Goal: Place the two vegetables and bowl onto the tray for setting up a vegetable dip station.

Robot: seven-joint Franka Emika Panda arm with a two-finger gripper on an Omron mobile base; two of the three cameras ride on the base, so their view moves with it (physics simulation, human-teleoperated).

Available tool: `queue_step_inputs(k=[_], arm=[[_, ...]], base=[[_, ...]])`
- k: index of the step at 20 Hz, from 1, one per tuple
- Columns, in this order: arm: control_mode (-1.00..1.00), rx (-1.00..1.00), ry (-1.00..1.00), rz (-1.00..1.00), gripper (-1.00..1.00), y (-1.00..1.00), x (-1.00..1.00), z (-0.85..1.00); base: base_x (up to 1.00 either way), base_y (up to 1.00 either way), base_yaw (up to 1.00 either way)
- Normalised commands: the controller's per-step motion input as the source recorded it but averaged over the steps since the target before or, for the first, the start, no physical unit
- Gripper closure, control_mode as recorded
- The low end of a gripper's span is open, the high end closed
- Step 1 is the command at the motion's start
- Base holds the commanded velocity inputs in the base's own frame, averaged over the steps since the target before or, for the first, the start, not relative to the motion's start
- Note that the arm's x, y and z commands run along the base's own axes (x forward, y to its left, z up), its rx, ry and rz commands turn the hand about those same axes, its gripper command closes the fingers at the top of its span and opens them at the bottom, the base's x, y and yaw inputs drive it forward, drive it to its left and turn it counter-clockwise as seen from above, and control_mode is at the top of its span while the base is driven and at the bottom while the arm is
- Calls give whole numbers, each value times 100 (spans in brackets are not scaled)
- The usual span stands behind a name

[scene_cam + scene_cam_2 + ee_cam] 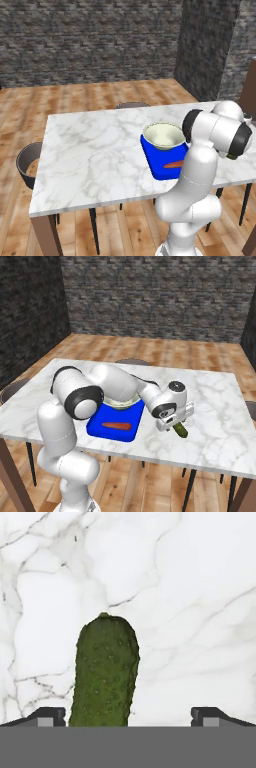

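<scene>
The long white marble-topped table (90,150) carries everything. The flat bright blue rectangular tray (107,431) lies close to the table's near long edge, toward the middle of its length. The round cream-white bowl (163,136) with a pale greenish inside sits on the tray's far end, about as wide as the tray's short side. The slim orange-red carrot (116,426) lies flat on the tray's near end, apart from the bowl.

The dark green, bumpy cucumber (105,672) lies on the bare marble off the tray, just beside the tray's right-hand side and near the table's near edge. The two-finger gripper (176,422) of the white arm hangs directly over it. In the hand view its dark fingertips (47,716) stand wide apart, with the cucumber lying between them nearer the one on the left of that view; whether that tip touches the cucumber cannot be told.
</scene>
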Motion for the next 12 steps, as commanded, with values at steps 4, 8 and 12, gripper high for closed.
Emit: queue_step_inputs(k=[4,8,12], arm=[[-100,0,0,-2,-100,-12,9,0],[-100,0,2,-4,-100,-15,5,0],[-100,0,6,-7,-100,-21,15,0]], base=[[0,0,0],[0,0,0],[0,0,0]])
